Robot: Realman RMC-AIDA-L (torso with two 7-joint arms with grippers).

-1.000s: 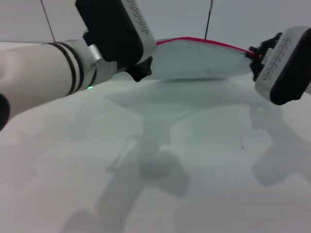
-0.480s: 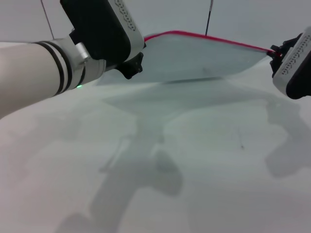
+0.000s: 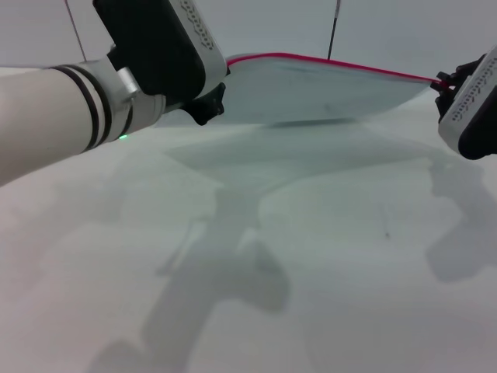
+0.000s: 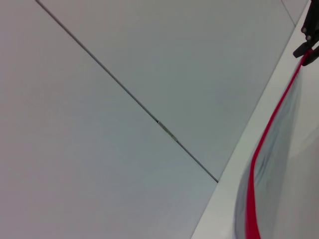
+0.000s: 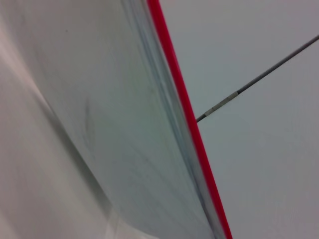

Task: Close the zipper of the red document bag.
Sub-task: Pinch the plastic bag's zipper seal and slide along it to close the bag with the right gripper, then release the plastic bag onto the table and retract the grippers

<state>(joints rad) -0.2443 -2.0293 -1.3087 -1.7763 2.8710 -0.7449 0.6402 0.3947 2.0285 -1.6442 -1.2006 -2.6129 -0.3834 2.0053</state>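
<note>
The red document bag (image 3: 326,89) hangs above the white table, stretched between my two grippers. It is translucent pale blue-grey, and the zipper (image 3: 342,66) runs as a red strip along its upper edge. My left gripper (image 3: 211,105) is shut on the bag's left end. At the far right, my right gripper (image 3: 444,81) is shut on the zipper's right end. The slider itself is too small to make out. The left wrist view shows the zipper (image 4: 271,129) running away to the right gripper (image 4: 309,42). In the right wrist view the zipper (image 5: 184,104) edges the bag (image 5: 109,109).
The white table (image 3: 311,272) lies below the bag and carries only the arms' and the bag's shadows. A pale wall with thin dark seams (image 3: 334,27) stands close behind the bag.
My right gripper has moved right along the red edge, and the bag now hangs stretched out flatter. My left gripper has shifted slightly left with its end.
</note>
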